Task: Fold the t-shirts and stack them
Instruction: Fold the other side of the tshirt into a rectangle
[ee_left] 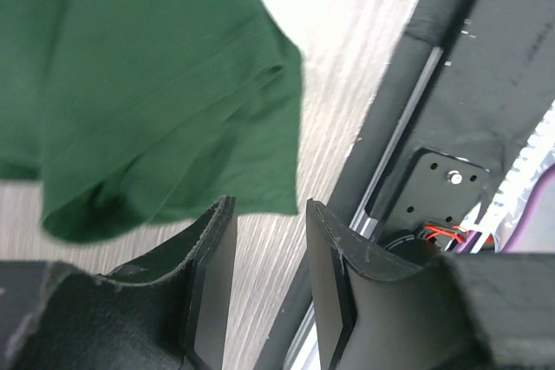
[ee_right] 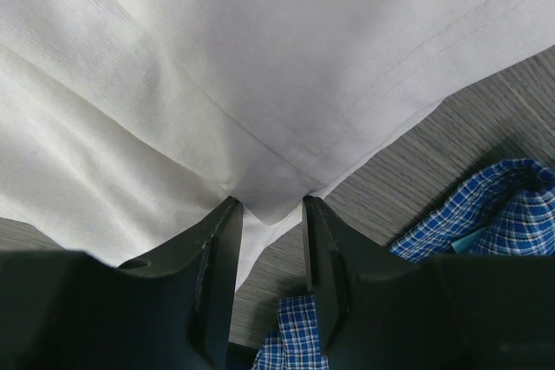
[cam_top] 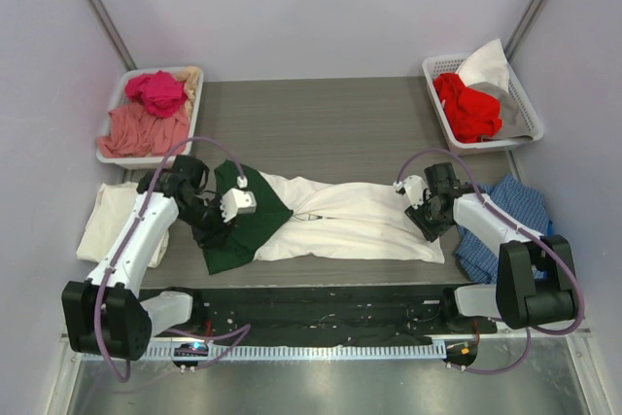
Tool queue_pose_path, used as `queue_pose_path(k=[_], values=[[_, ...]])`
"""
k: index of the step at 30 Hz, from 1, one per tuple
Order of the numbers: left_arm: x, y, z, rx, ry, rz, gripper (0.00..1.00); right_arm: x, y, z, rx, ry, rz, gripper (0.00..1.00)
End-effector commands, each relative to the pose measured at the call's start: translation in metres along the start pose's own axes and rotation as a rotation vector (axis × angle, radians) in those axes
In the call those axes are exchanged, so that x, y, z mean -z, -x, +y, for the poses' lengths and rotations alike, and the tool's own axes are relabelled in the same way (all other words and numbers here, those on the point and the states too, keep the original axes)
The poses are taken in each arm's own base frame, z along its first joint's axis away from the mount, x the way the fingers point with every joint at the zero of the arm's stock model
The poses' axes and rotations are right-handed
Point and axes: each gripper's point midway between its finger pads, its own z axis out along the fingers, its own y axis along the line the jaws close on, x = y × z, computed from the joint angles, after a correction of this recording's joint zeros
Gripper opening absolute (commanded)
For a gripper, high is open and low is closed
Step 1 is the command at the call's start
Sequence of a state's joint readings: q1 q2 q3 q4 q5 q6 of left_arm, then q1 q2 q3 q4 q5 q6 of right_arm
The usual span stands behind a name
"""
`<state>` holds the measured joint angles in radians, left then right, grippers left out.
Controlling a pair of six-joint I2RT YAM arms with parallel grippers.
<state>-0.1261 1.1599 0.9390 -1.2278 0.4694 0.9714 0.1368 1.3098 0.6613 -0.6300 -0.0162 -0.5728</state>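
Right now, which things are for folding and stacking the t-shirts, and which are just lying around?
For the job:
white t-shirt
dark green t-shirt
cream t-shirt

Just lying about:
pink and red clothes in the left basket
red and white clothes in the right basket
blue checked cloth

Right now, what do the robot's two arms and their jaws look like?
The left arm and right arm have white shells and chunky black joints, each trailed by a looping mauve cable. Their jaws are two flat black plates.
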Motion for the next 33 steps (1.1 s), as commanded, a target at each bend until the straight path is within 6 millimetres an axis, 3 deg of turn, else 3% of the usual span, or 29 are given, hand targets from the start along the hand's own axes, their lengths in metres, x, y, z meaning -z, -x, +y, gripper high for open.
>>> queue_pose_path(k=[1, 15, 22, 30, 33], values=[[-0.015, 0.01, -0.014, -0.081, -0.088, -0.03, 0.42, -0.001, 0.006, -0.004, -0.002, -0.017, -0.012, 0.42], [-0.063, 0.021, 0.014, -0.13, -0.095, -0.004, 0.43, -0.003, 0.003, -0.001, 0.0, -0.009, -0.002, 0.42], [-0.084, 0.019, 0.016, -0.117, -0.131, 0.032, 0.43, -0.004, 0.002, -0.001, 0.002, -0.008, 0.0, 0.42], [-0.095, 0.017, 0.017, -0.114, -0.131, 0.041, 0.43, -0.006, 0.0, -0.001, 0.007, -0.005, 0.006, 0.42], [-0.096, 0.019, 0.019, -0.108, -0.13, 0.041, 0.35, -0.006, 0.001, 0.0, 0.006, -0.002, 0.006, 0.42]])
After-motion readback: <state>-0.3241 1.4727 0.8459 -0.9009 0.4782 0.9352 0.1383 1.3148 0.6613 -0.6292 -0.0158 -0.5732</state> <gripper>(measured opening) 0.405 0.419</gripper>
